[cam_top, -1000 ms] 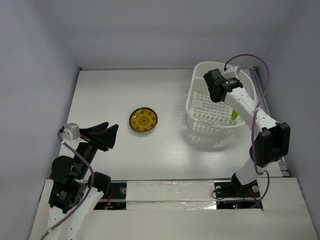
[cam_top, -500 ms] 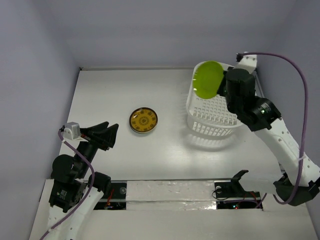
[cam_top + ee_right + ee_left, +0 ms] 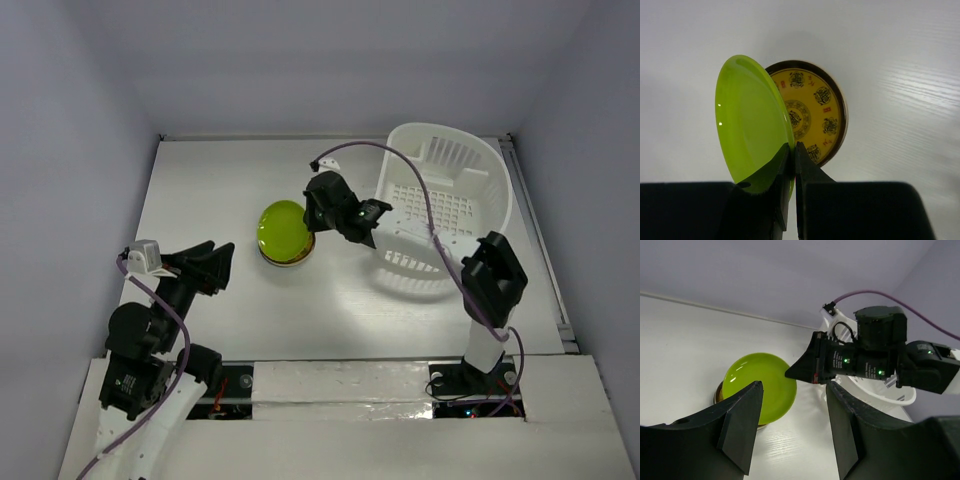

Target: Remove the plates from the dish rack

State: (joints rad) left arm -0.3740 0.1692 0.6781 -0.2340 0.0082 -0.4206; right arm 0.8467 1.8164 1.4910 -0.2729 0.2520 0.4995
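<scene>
The white counter fills the space between pale walls, and the two arms are fixed at its near edge. The dish rack, a big white basket with slotted sides, stands on the far right part of the counter, well apart from the plates. The right arm rises from its base at the near right and reaches to the left, passing in front of the near left side of the rack, with a purple cable making an arc above it. The left arm is at the near left, raised above the counter and pointing toward the middle. The lime green plate is in the middle of the counter, not in the rack; it is tilted steeply, with its open face turned to the left side. The right jaws are pressed together on the edge of this plate and pinch it there, as the right wrist view shows clearly. Directly under it the amber-yellow plate with the dark rim lies flat on the counter; I cannot tell whether the green plate touches it. The left jaws are spread and hold nothing; in the left wrist view the green plate is seen far beyond them.
</scene>
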